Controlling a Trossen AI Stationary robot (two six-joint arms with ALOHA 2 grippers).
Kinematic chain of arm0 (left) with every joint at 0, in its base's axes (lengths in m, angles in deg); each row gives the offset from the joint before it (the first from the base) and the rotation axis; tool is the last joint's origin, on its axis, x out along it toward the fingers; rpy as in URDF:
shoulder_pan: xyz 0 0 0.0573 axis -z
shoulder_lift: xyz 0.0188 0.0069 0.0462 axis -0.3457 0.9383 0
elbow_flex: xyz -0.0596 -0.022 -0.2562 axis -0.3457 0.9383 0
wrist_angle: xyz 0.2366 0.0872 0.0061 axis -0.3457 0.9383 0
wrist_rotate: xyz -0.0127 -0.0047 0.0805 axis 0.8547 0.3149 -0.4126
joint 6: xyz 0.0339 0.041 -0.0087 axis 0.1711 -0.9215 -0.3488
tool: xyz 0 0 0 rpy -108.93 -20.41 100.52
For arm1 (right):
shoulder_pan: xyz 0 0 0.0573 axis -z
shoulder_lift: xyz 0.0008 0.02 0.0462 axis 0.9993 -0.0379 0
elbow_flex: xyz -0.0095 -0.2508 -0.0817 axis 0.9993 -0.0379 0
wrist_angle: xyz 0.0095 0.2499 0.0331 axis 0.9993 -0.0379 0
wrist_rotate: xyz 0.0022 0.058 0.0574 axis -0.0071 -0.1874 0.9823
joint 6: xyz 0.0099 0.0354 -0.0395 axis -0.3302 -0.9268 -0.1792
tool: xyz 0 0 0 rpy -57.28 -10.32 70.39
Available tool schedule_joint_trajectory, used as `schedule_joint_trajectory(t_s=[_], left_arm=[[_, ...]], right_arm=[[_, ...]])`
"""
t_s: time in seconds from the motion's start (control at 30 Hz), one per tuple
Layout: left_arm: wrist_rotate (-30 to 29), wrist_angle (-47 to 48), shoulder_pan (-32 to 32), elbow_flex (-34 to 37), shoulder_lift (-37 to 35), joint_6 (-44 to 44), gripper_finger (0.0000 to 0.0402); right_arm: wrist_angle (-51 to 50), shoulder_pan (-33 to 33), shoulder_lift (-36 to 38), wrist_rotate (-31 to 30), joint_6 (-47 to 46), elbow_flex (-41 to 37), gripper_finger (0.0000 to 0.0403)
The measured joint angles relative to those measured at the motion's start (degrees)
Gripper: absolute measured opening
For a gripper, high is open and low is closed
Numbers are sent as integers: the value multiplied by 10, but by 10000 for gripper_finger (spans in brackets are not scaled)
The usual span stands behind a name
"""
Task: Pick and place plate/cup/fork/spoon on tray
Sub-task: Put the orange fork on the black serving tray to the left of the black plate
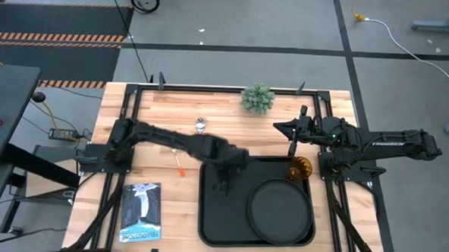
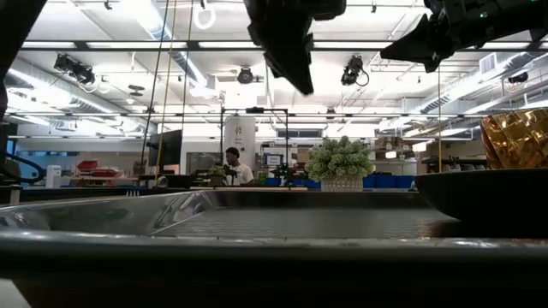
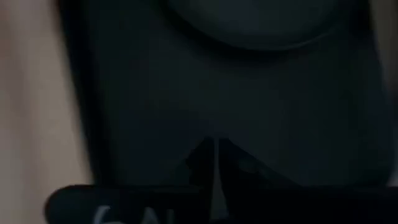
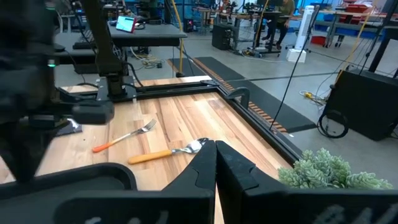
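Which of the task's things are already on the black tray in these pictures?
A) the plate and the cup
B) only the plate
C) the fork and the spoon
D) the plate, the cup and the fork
A: in the high view the plate and the cup sit on the tray, while the fork and the spoon lie on the wooden table.
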State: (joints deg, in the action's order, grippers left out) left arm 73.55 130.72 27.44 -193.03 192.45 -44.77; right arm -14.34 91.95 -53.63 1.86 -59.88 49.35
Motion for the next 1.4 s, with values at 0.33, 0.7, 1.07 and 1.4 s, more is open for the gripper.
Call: schedule_joint_trajectory(t_s=[0.33, 0.7, 1.07, 1.4], left_arm=[[186, 68, -74, 0, -7, 84, 10], [-57, 147, -19, 123, -26, 99, 10], [-95, 28, -58, 342, -185, 281, 10], [-184, 7, -28, 479, -263, 537, 22]], right_arm=[[0, 0, 0, 0, 0, 0, 9], [0, 0, 0, 0, -9, 0, 9], [0, 0, 0, 0, -6, 0, 9], [4, -12, 0, 0, -5, 0, 9]])
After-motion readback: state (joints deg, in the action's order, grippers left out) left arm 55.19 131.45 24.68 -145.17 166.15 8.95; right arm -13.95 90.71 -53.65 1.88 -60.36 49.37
